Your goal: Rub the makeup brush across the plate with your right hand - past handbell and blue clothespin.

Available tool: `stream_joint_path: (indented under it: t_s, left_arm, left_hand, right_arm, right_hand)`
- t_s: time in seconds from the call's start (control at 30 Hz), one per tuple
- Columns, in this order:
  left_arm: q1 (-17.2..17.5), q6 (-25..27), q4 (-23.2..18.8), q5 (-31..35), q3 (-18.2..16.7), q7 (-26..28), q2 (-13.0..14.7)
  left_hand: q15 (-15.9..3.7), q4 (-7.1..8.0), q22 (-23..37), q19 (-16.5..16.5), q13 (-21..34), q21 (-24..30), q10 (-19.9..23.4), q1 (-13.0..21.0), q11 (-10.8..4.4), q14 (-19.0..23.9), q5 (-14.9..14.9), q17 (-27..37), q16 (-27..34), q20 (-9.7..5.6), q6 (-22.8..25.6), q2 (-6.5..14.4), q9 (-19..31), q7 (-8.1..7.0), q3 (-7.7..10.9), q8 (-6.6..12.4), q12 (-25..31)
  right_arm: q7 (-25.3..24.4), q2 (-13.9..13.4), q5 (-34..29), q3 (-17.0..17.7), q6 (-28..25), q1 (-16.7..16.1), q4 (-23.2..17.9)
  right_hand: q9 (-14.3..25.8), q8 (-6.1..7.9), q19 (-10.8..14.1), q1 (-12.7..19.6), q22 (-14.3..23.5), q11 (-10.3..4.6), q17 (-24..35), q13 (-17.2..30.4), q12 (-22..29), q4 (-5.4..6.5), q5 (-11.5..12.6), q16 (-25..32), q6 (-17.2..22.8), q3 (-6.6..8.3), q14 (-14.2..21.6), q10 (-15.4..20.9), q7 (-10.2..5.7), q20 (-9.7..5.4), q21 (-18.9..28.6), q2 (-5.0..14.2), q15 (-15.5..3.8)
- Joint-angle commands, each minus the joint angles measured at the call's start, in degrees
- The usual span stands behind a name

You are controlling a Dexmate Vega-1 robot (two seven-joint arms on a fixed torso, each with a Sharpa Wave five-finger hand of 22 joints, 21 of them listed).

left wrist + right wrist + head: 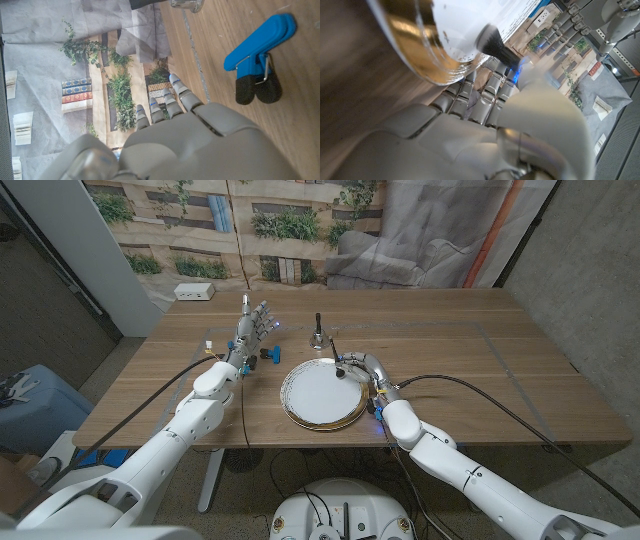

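1. Broadly, one wooden table [470,360] carries everything, and two robot arms come in from the near corners.
2. One plate [322,394], white with a gold rim, lies near the middle of the table, towards the near edge.
3. One left hand [253,325] is raised over the table to the left of the plate, fingers [178,91] straight and a little apart, grasping nothing.
4. One right hand [364,368] sits at the plate's far right rim, its fingers [490,87] wrapped around the makeup brush [339,353].
5. One makeup brush: its long axis leans, dark handle end pointing up and away towards the far left, bristle end down at the plate. In the right wrist view the dark bristle tuft [495,47] meets the white surface just inside the gold rim, though blur makes the exact contact hard to judge.
6. One handbell [317,339] stands upright on the table just beyond the plate's far edge, dark handle up, apart from the plate.
7. One blue clothespin [266,356] lies on the table left of the plate, just beside the left wrist; in the left wrist view it [260,45] shows a blue body with two black tips and a metal spring.
8. One white box [195,292] rests at the far left corner of the table.
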Motion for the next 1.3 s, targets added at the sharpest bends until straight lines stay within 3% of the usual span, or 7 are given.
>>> stream_joint_path:
  t_s: [0.03, 1.3]
  left_arm:
    - [0.0, 0.0, 0.0, 0.0, 0.0, 0.0, 0.0]
    - [0.0, 0.0, 0.0, 0.0, 0.0, 0.0, 0.0]
  left_hand:
    - [-0.74, 0.4, 0.3, 0.4, 0.2, 0.3, -0.1, -0.1, -0.58, 0.4, 0.2, 0.1, 0.2, 0.04, -0.1, 0.8, 0.1, -0.58, -0.1, 0.2, 0.4]
    - [-0.77, 0.4, 0.3, 0.4, 0.2, 0.3, -0.2, -0.1, -0.59, 0.4, 0.2, 0.1, 0.2, 0.04, -0.1, 0.9, 0.1, -0.58, -0.09, 0.21, 0.4]
  right_arm:
    - [-0.3, -1.0, 0.1, 0.3, -1.0, -0.7, -1.3]
    - [-3.2, -3.0, 0.3, 2.2, -2.7, -5.2, -6.9]
  right_hand:
    - [0.1, -0.12, -0.2, 0.3, 0.1, 0.07, 0.0, 0.3, 0.1, -0.03, 0.3, 0.2, 0.7, -0.3, 0.0, 0.0, -0.01, -1.18, 0.2, 0.35, -8.14]
    - [0.1, -0.41, -0.2, 0.1, 0.1, 0.08, -0.2, 0.3, 0.1, 0.08, 0.3, 0.1, 1.0, -0.53, 0.1, 0.0, -0.01, -1.06, 0.2, 0.45, -7.95]
